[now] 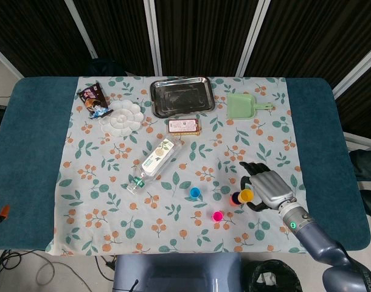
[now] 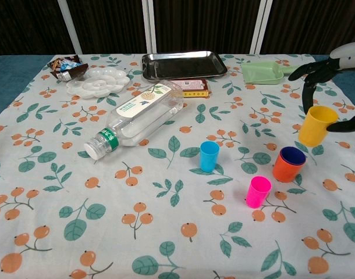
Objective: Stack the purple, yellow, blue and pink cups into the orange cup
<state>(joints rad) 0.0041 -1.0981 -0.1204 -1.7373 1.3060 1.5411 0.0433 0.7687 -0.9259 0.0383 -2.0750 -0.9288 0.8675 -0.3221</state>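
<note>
My right hand (image 1: 269, 190) (image 2: 339, 63) holds the yellow cup (image 1: 246, 195) (image 2: 316, 125) lifted off the table and slightly tilted, just right of and behind the orange cup (image 2: 288, 167). In the head view the yellow cup partly hides the orange cup (image 1: 235, 199). The orange cup stands upright with the purple cup (image 2: 293, 154) nested in it. A blue cup (image 1: 195, 193) (image 2: 209, 156) stands upright near the table's middle. The pink cup (image 1: 218, 215) (image 2: 258, 191) stands nearer the front edge, left of the orange cup. The tip of my left hand shows at the left edge of the head view.
A clear plastic bottle (image 2: 137, 118) lies on its side left of the blue cup. Along the far side are a metal tray (image 2: 183, 64), a white palette (image 2: 99, 81), a snack packet (image 2: 64, 65), a flat snack box (image 2: 192, 88) and a green scoop (image 2: 262, 72).
</note>
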